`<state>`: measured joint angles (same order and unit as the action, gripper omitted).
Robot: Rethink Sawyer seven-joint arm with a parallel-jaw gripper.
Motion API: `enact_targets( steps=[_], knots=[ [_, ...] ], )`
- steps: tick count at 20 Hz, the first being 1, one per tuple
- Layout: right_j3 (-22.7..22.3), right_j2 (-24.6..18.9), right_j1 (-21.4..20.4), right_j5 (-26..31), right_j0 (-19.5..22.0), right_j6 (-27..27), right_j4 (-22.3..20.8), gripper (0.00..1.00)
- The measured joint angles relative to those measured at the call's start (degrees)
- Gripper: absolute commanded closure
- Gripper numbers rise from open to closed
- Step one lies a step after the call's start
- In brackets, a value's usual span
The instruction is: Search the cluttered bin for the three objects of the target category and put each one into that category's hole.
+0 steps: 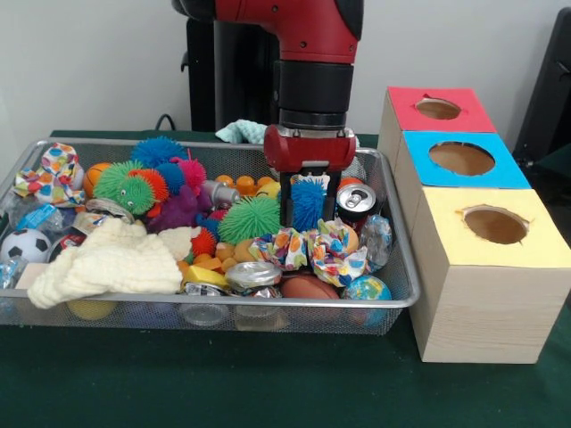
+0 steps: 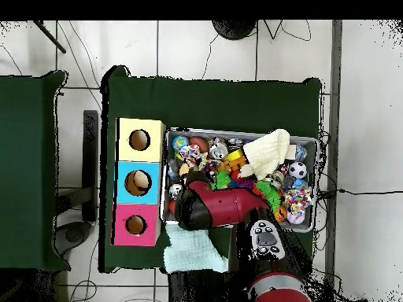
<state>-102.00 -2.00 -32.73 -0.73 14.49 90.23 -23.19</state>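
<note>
The silver wire-mesh bin (image 1: 223,303) lies on the green table, full of mixed toys; it also shows in the overhead view (image 2: 316,143). My gripper (image 1: 308,207) reaches down into the bin's right part, its fingers (image 1: 286,201) open either side of a blue spiky ball (image 1: 309,198). The ball sits low among the clutter, between a green spiky ball (image 1: 249,218) and a soda can (image 1: 357,201). Three wooden boxes stand right of the bin, each with a round hole: red top (image 1: 437,109), blue top (image 1: 461,159), yellow top (image 1: 495,225). In the overhead view my arm (image 2: 224,208) hides the gripper.
A cream knitted cloth (image 1: 111,259) covers the bin's front left. Patterned fabric bows (image 1: 281,248), a brown football (image 1: 309,287), a globe ball (image 1: 367,289) and a soccer ball (image 1: 25,245) lie around. A teal cloth (image 2: 189,250) lies on the table beside the bin, near my base.
</note>
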Motion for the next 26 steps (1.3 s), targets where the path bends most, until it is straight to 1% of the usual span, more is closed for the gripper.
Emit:
enact_targets(
  steps=[26],
  knots=[
    [0.00,-0.10,-0.01,0.00,1.24,0.00,-0.02,0.00]
  ],
)
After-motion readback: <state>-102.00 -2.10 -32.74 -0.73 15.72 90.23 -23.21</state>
